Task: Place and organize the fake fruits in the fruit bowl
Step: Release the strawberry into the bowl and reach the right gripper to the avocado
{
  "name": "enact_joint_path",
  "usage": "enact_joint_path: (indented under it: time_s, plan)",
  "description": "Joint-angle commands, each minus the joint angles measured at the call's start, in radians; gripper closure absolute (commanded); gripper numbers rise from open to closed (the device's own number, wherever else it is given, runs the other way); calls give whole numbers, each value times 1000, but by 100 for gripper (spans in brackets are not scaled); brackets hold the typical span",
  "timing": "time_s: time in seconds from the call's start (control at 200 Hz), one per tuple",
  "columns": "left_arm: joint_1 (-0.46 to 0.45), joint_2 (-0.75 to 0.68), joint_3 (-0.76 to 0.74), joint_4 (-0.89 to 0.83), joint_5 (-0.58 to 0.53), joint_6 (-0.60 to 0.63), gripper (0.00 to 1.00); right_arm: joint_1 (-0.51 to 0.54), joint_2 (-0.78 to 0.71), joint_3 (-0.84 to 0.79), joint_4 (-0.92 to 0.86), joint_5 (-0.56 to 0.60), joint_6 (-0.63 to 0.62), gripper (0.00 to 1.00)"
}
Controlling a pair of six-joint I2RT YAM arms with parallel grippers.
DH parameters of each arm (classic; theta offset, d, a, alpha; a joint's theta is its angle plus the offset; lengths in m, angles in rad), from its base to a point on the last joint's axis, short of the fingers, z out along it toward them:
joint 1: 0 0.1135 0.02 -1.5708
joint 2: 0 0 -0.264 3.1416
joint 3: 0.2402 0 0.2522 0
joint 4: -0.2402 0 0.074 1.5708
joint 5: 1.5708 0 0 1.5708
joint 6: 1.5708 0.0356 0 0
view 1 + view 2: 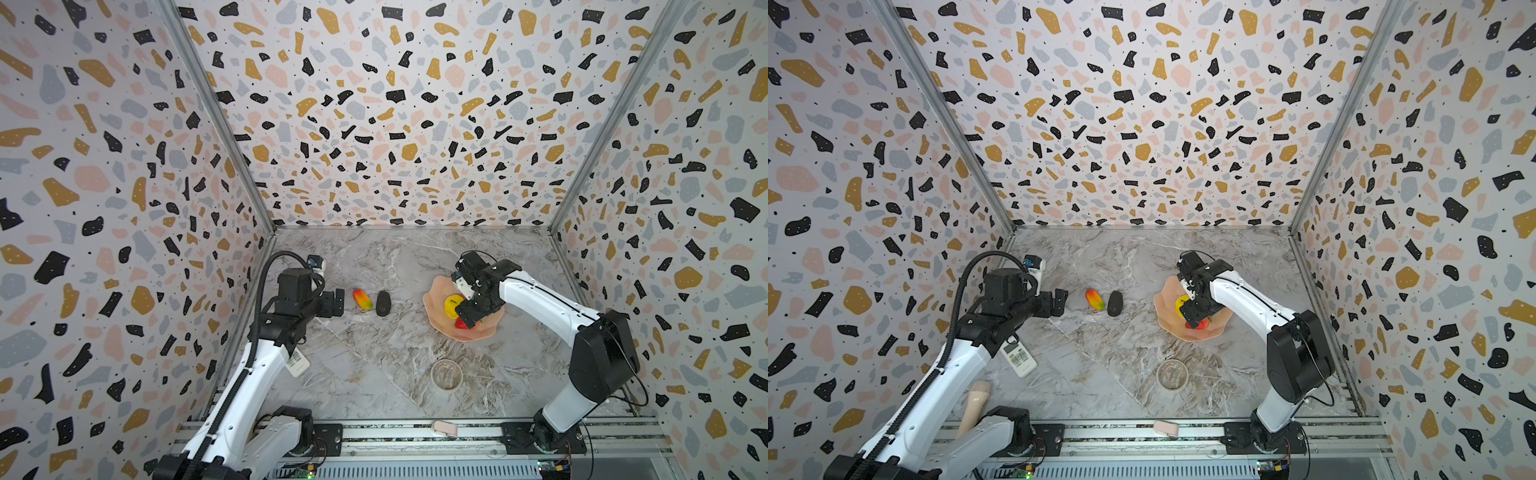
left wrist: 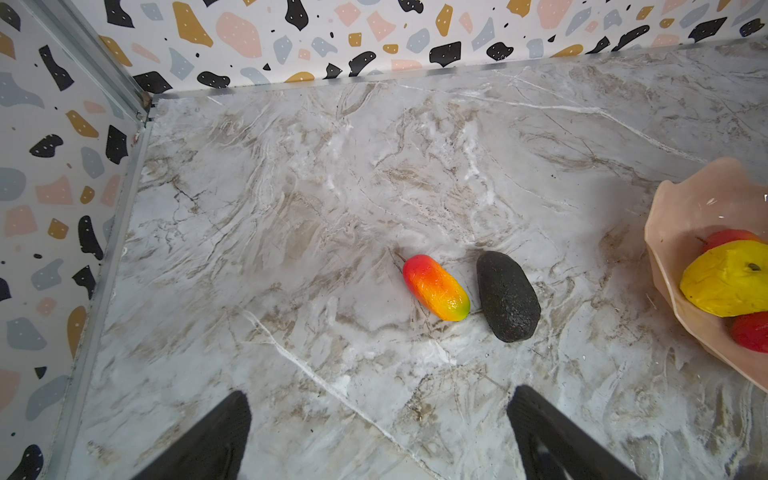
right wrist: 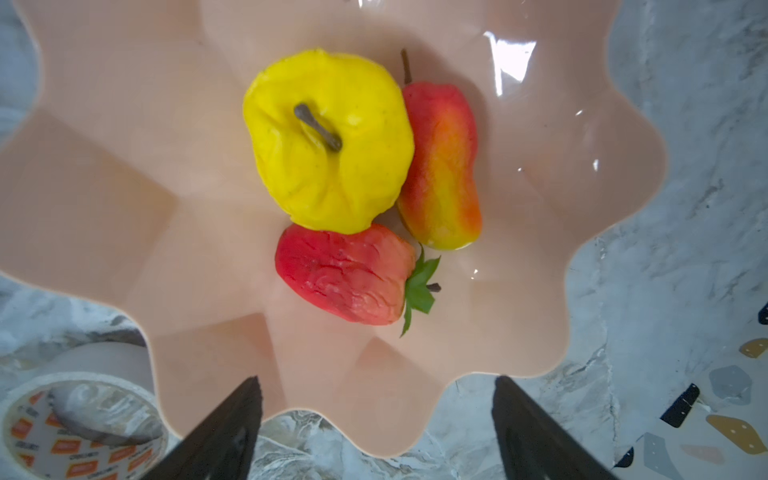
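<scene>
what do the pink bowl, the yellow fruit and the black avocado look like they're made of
Pink bowl: likely hard plastic, glossy; sharp white glare spots on its wall.
Yellow fruit: probably painted foam or soft plastic, matte; creased, dented skin.
Black avocado: perhaps foam too, matte and rough; grainy, pebbled surface without shine.

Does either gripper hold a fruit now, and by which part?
Nothing is held. The right gripper stands open and empty above the fruit bowl; the left gripper is open and empty too.
</scene>
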Motion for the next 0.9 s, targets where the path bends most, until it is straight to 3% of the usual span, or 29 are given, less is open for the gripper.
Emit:
enact_joint_path:
  time_s: [0.0, 0.145, 0.32, 0.571, 0.741, 0.891]
  plan:
    - [3, -8, -1, 28, 8, 17, 0, 51, -61, 74, -31, 29, -3, 6]
    - [3, -7, -1, 28, 9, 17, 0, 201, -41, 134, 63, -3, -56, 1]
    - [3, -9, -4, 27, 9, 16, 0, 312, 124, 261, 221, -77, -28, 1]
    - [3, -17, -4, 25, 9, 14, 0, 329, 432, 492, 395, -72, 183, 1]
    - [3, -21, -3, 26, 9, 17, 0, 334, 539, 539, 504, -75, 295, 0]
    - [3, -23, -5, 28, 9, 16, 0, 334, 602, 566, 501, -73, 323, 7]
